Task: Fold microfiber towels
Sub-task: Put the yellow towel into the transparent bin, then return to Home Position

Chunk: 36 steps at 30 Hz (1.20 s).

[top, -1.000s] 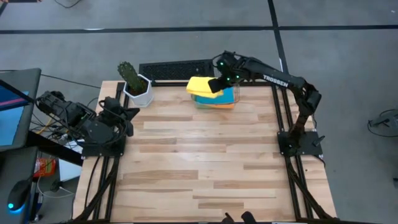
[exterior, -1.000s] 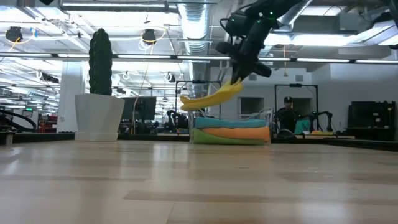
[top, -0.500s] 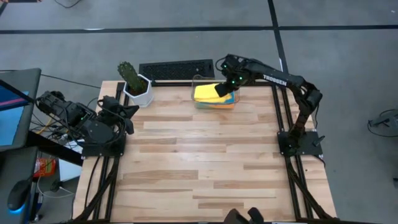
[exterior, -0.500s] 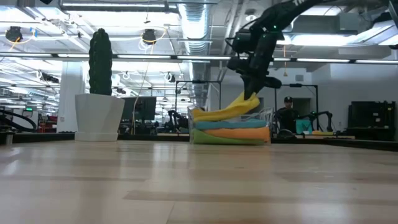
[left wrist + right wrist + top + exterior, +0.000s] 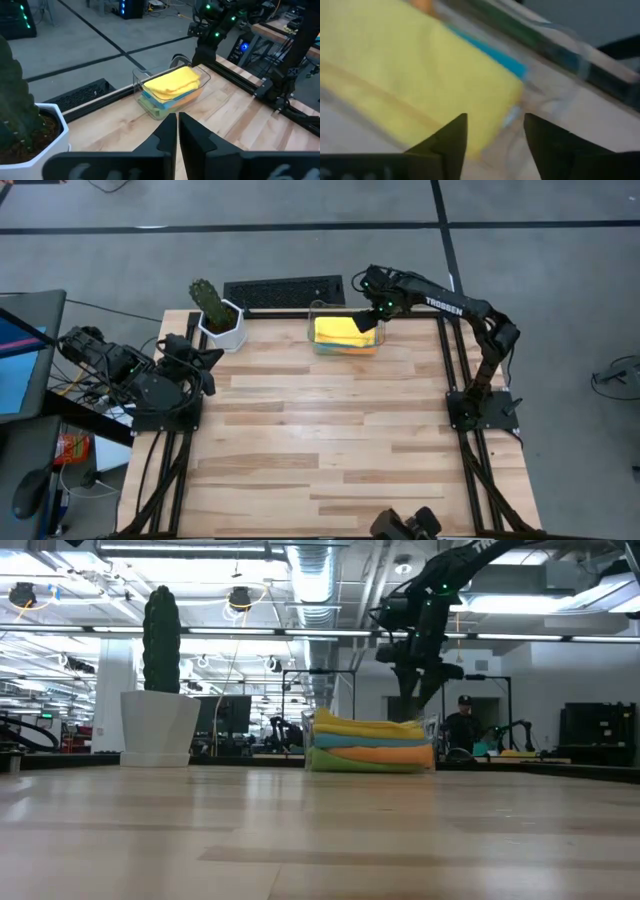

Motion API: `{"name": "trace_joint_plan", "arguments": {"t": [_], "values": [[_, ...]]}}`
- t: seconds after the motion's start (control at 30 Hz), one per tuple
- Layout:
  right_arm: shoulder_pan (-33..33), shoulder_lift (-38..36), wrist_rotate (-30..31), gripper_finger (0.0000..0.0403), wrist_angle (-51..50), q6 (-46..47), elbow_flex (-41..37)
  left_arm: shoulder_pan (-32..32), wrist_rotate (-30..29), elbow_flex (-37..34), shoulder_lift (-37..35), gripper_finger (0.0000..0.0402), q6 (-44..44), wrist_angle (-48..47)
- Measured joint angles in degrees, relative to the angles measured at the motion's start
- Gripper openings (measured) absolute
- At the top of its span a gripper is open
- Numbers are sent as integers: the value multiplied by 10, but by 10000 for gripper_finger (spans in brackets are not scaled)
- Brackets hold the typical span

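Note:
A folded yellow towel lies on top of a stack in the clear bin at the table's far edge. Under it are the blue, orange and green towels. My right gripper stands open just over the yellow towel's right end, with its fingers pointing steeply down. My left gripper is shut and empty. It waits at the table's left edge and points toward the bin.
A cactus in a white pot stands at the far left corner. A black grille lies beyond the far edge. The wooden tabletop spreads out nearer than the bin.
My right gripper has carried the yellow towel toward the table's right and down over the bin, then opened and let go. The towel, which hung tilted from the fingers with its left end low, now lies flat on the stack.

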Motion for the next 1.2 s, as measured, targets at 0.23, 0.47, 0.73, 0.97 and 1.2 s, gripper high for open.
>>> {"name": "trace_joint_plan", "arguments": {"t": [0.23,0.47,0.73,0.97,1.2], "values": [[-18,-52,3,242,-2,-17,0,2,9,0,-2,20,-20,0],[11,-209,-217,238,70,-162,0,40,82,0,-57,4,13,18],[68,-411,-179,230,252,-124,-113,60,102,-48,-156,2,73,62],[143,-563,-177,228,281,-114,-305,60,167,-242,-256,2,117,265],[224,-693,-176,227,629,-30,-578,60,191,-430,-336,2,80,431]]}}
